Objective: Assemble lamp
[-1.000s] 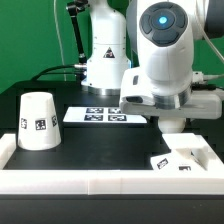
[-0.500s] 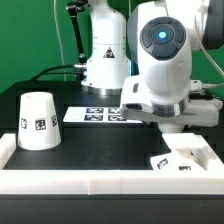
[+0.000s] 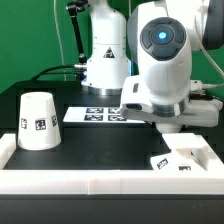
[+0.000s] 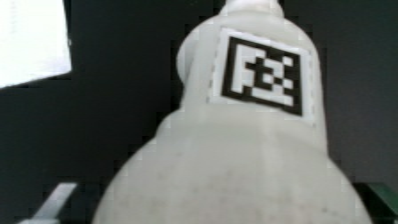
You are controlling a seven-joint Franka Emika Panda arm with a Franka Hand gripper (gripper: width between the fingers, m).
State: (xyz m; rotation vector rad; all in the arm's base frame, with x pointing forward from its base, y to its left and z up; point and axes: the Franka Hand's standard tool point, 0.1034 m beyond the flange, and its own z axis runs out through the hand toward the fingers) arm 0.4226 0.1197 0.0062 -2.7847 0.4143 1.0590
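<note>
In the wrist view the white bulb [image 4: 214,150] fills most of the picture, with a black-and-white tag on its narrow end. It sits between my gripper's [image 4: 210,208] fingers [image 4: 43,204], which press against its sides. In the exterior view the gripper [image 3: 173,126] hangs under the arm just above the low square base [image 3: 186,158] at the exterior view's right, and the bulb's rounded white end shows below the hand. The cup-like shade [image 3: 38,120] stands mouth down at the exterior view's left.
The marker board [image 3: 98,114] lies behind the middle of the black table. A white raised rim [image 3: 100,181] runs along the front edge and the corners. The arm's white pedestal [image 3: 105,60] stands at the back.
The arm's wrist has come down a little and turned since a second ago. It has held still for the last half second. Shade and base have not moved.
</note>
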